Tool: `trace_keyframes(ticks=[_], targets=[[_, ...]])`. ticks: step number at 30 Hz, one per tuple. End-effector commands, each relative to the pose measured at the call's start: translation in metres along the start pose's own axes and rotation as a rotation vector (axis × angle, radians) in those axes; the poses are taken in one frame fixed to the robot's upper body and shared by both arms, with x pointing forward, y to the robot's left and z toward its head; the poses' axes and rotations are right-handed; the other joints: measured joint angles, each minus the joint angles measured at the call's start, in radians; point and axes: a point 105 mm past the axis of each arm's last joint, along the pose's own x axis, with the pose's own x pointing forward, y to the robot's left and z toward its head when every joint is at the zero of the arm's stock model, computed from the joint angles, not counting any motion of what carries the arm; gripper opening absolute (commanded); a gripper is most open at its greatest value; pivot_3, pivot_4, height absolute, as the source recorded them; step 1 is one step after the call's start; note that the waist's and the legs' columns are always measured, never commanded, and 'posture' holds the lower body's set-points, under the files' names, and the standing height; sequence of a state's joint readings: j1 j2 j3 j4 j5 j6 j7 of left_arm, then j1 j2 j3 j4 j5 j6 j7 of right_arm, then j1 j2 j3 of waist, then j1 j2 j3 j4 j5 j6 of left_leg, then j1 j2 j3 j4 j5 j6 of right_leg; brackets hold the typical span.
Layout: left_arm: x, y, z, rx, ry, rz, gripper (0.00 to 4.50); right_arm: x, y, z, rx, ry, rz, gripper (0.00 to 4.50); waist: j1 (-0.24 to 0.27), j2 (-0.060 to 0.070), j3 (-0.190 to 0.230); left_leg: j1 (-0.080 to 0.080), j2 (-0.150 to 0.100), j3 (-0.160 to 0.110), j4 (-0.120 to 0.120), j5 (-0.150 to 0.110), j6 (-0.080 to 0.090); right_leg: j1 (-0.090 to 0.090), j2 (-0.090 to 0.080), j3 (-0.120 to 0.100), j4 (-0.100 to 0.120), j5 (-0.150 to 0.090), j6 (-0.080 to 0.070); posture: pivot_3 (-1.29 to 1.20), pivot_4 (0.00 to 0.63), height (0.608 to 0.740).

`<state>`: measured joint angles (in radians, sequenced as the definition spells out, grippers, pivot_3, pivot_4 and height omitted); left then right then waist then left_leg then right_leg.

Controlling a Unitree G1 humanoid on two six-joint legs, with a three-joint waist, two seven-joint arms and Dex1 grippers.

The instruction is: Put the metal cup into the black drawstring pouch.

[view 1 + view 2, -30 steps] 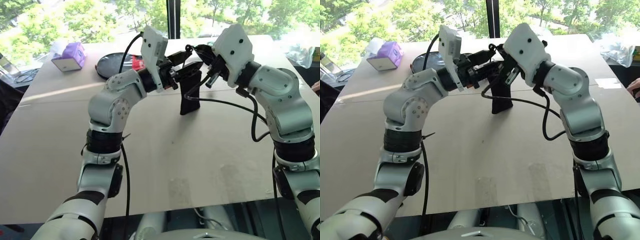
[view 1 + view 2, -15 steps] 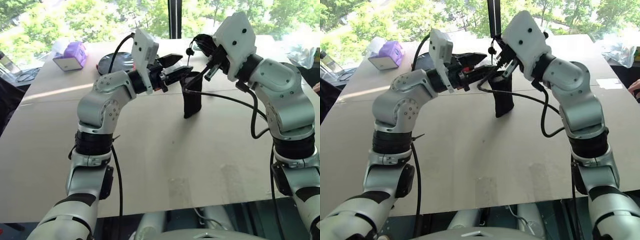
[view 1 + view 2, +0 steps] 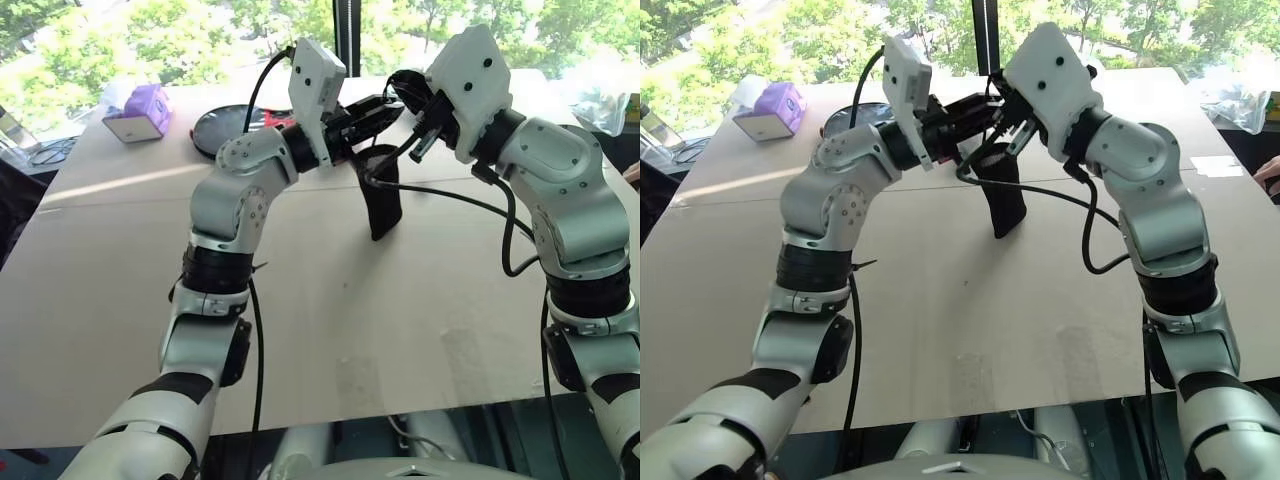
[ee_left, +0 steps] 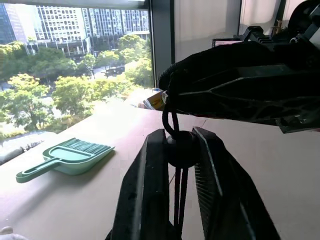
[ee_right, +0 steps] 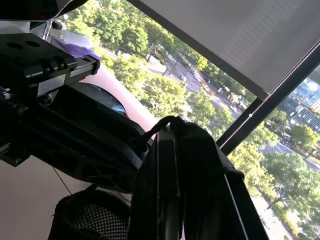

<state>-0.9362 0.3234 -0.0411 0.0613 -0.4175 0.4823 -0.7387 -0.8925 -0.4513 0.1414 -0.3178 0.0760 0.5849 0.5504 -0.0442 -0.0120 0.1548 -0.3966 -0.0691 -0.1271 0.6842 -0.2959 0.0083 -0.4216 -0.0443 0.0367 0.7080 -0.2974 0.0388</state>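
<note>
Hanging at the upper centre of the head views, the black drawstring pouch (image 3: 381, 195) is held up above the tabletop (image 3: 330, 300) between both arms. The right claw (image 5: 172, 165) is clenched on the cord's looped end; the left claw (image 4: 181, 150) is pinched on the cord's bead. I judge closing is what remains, the metal cup likely inside.
</note>
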Motion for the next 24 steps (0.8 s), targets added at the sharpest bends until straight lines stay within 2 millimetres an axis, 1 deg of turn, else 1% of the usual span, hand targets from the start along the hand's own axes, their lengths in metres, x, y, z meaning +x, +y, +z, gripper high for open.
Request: trace_keyframes(ticks=[1,3,4,7,9,10,14,15,17,19,24], targets=[[0.001,0.002,0.013,0.033,-0.041,-0.001,0.15,-0.005,-0.006,0.019,-0.046,-0.057,-0.029,0.0,0.0,0.0,0.0,0.0,0.0,0.0,0.0,0.0,0.0,0.0,0.0,0.0,0.0,0.0,0.0,0.0,0.15,0.74],[0.0,0.002,0.007,0.032,-0.019,-0.001,0.15,-0.006,-0.013,0.016,-0.027,-0.048,-0.065,0.0,0.0,0.0,0.0,0.0,0.0,0.0,0.0,0.0,0.0,0.0,0.0,0.0,0.0,0.0,0.0,0.0,0.15,0.74],[-0.002,0.003,0.0,0.024,0.007,0.002,0.15,-0.006,-0.019,0.015,-0.008,-0.044,-0.096,0.0,0.0,0.0,0.0,0.0,0.0,0.0,0.0,0.0,0.0,0.0,0.0,0.0,0.0,0.0,0.0,0.0,0.15,0.74],[-0.011,0.009,-0.027,-0.002,0.099,0.024,0.15,-0.008,-0.047,0.014,0.067,-0.051,-0.226,0.0,-0.001,0.0,0.0,0.0,0.0,0.0,0.0,0.0,0.0,0.0,0.0,0.0,0.001,0.0,0.0,0.0,0.15,0.74],[-0.018,0.012,-0.044,-0.021,0.151,0.04,0.15,-0.009,-0.067,0.012,0.076,-0.047,-0.305,0.0,-0.001,0.0,0.0,0.0,0.0,0.001,0.0,0.0,0.0,-0.001,0.0,0.001,0.002,0.0,0.0,0.0,0.15,0.74],[-0.02,0.013,-0.049,-0.027,0.163,0.044,0.15,-0.01,-0.072,0.012,0.076,-0.045,-0.326,0.0,-0.001,0.0,0.0,0.0,0.0,0.001,0.0,0.0,0.0,-0.001,0.0,0.001,0.002,0.0,0.0,0.0,0.15,0.74],[-0.035,0.013,-0.077,-0.048,0.267,0.057,0.15,-0.017,-0.113,0.011,0.111,-0.058,-0.5,0.0,-0.001,0.0,0.0,0.0,0.0,0.001,0.0,0.0,0.0,-0.002,0.0,0.001,0.002,0.0,0.0,0.0,0.15,0.74],[-0.038,0.014,-0.082,-0.042,0.283,0.065,0.15,-0.019,-0.119,0.011,0.114,-0.061,-0.526,0.0,-0.001,0.0,0.0,0.0,0.0,0.001,0.0,0.0,0.0,-0.002,0.0,0.001,0.002,0.0,0.0,0.0,0.15,0.74],[-0.044,0.015,-0.088,-0.042,0.311,0.073,0.15,-0.022,-0.127,0.014,0.114,-0.079,-0.562,0.0,-0.001,0.0,0.0,0.0,0.0,0.002,0.0,0.0,0.0,-0.002,0.0,0.002,0.002,0.0,0.0,0.0,0.15,0.74],[-0.048,0.018,-0.088,-0.034,0.322,0.091,0.15,-0.025,-0.131,0.014,0.116,-0.085,-0.585,0.0,-0.003,0.0,0.0,0.0,0.0,0.003,0.0,0.0,0.0,-0.003,0.0,0.003,0.002,0.0,0.0,0.0,0.15,0.74],[-0.057,0.035,-0.073,0.001,0.308,0.148,0.15,-0.039,-0.147,0.017,0.11,-0.102,-0.679,0.0,-0.004,0.0,0.0,-0.001,0.0,0.003,0.0,0.0,0.0,-0.004,0.0,0.003,0.003,0.0,0.0,0.0,0.15,0.74]])
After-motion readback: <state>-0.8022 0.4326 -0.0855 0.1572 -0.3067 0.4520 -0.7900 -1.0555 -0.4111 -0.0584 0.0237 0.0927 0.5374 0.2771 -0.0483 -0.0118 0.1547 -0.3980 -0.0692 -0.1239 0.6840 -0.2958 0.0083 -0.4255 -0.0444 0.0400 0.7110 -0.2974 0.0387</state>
